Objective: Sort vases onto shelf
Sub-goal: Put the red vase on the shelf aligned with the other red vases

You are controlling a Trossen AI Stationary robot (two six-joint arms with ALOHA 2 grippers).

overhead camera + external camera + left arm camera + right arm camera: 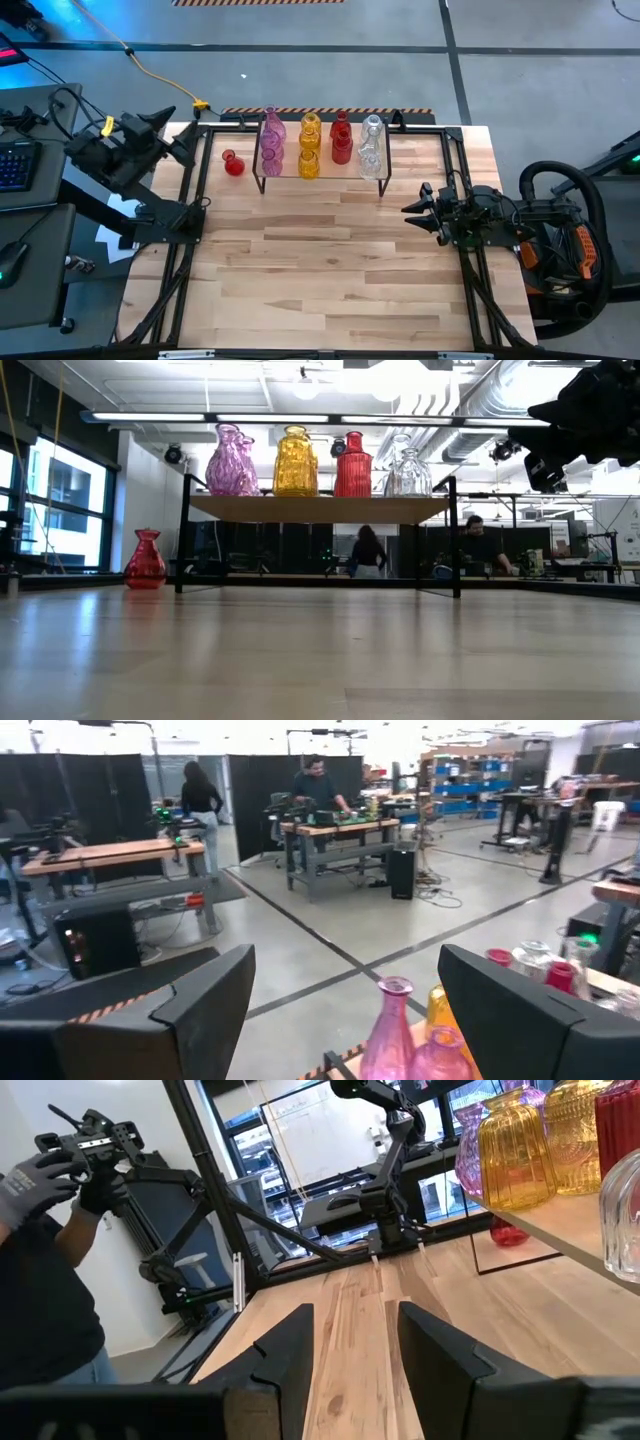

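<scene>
The shelf (320, 508) stands at the table's far middle. On its top stand pink vases (272, 140), yellow vases (310, 145), red vases (341, 140) and clear vases (371, 145), each colour in its own row. One red vase (233, 163) stands upright on its base on the tabletop, just left of the shelf. My left gripper (185, 148) hovers raised at the far left corner, open and with nothing in it (345, 980); pink vases show beyond it. My right gripper (420, 208) waits at the table's right side, open with nothing between its fingers (355, 1330).
Bare wooden tabletop (320, 270) stretches in front of the shelf. Black frame rails (180, 270) run along the table's left and right sides. A person with a gloved hand (40, 1180) stands beyond the table's near side. A keyboard (15, 165) lies on a side desk.
</scene>
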